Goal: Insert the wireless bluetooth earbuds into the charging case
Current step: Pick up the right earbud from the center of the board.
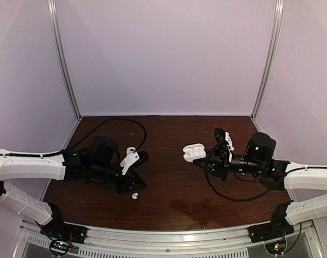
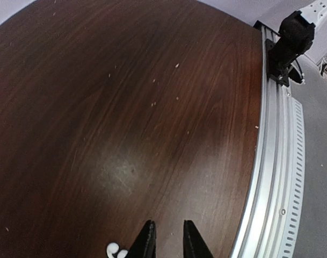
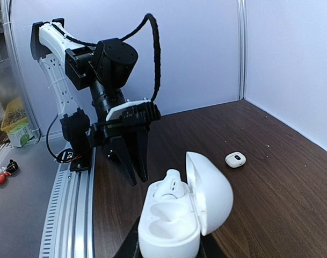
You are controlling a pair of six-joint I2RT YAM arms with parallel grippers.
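charging case [image 3: 176, 226]: nearest the right wrist lens, white and glossy. The lid is stood open on its 3 o'clock side in the right wrist view. In the top view it is seen just off table centre, toward 2 o'clock.
right gripper [image 3: 171, 249]: clamped on the base of the charging case, with dark fingers seen either side beneath it.
seated earbud [image 3: 171, 183]: white, lodged in the far well of the case, at 12 o'clock from the near well in the right wrist view. The near well is seen as a smooth white hollow.
loose earbud [image 1: 135, 196]: laid on the table [image 1: 174, 199] toward 8 o'clock from centre, just at 6 o'clock of the left fingertips. In the left wrist view white shapes are cut off by the bottom edge at 9 o'clock of the fingers [image 2: 147, 244], so the count cannot be told.
left gripper [image 2: 167, 243]: jaws narrowly apart, bare wood seen in the gap, nothing gripped. The tips are pointed down at the table.
second case [image 3: 235, 159]: small white pebble, closed, laid flat toward 9 o'clock from the held case and well apart from it. There is a dark mark on top, too small to be read.
rail [image 2: 270, 177]: slotted aluminium, run along the near table edge.
yellow-green box [image 3: 14, 121]: off the table, at 9 o'clock in the right wrist view. Its print is blurred and cannot be read.
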